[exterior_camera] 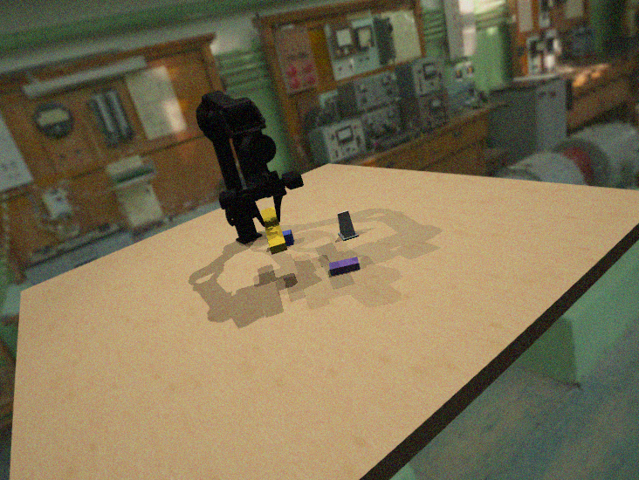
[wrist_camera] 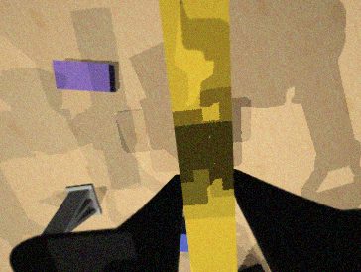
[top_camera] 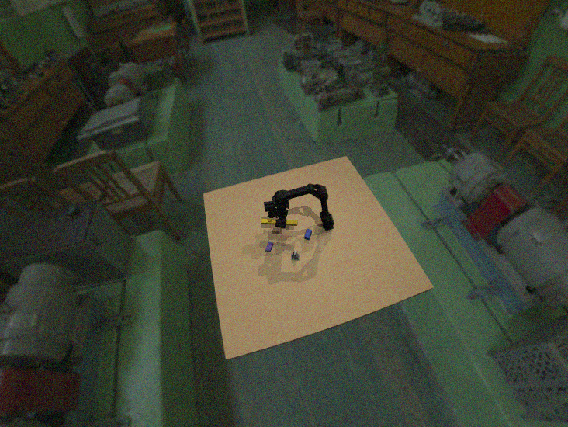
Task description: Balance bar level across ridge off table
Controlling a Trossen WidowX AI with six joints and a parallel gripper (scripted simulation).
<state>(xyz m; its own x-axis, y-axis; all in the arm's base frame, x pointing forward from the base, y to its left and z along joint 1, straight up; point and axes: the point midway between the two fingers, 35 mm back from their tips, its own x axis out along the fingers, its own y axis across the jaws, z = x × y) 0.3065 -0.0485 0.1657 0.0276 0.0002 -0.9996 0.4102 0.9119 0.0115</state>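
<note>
In the wrist view, from the left, you have the purple block (top_camera: 269, 247) (exterior_camera: 344, 265) (wrist_camera: 81, 75) in full, then the dark ridge (top_camera: 295, 256) (exterior_camera: 346, 225) (wrist_camera: 71, 208), its lower end cut off by the black finger. Your pincer (top_camera: 280, 223) (exterior_camera: 269, 221) (wrist_camera: 205, 178) is clamped on the yellow bar (top_camera: 291, 223) (exterior_camera: 275, 239) (wrist_camera: 203, 74), held above the table (top_camera: 321, 293) (exterior_camera: 257, 392) (wrist_camera: 278, 134) and apart from the ridge; both bar ends run out of frame. Just a sliver of the blue block (top_camera: 308, 234) (exterior_camera: 288, 237) (wrist_camera: 184, 243) shows beside the bar.

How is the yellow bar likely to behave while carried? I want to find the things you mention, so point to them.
The yellow bar (top_camera: 291, 223) (exterior_camera: 274, 235) (wrist_camera: 212, 243) looks stiff, staying straight beyond the gripper (exterior_camera: 269, 219) (wrist_camera: 205, 178). Gripped between its ends, it probably won't droop, though its length could let it pivot if bumped.
</note>
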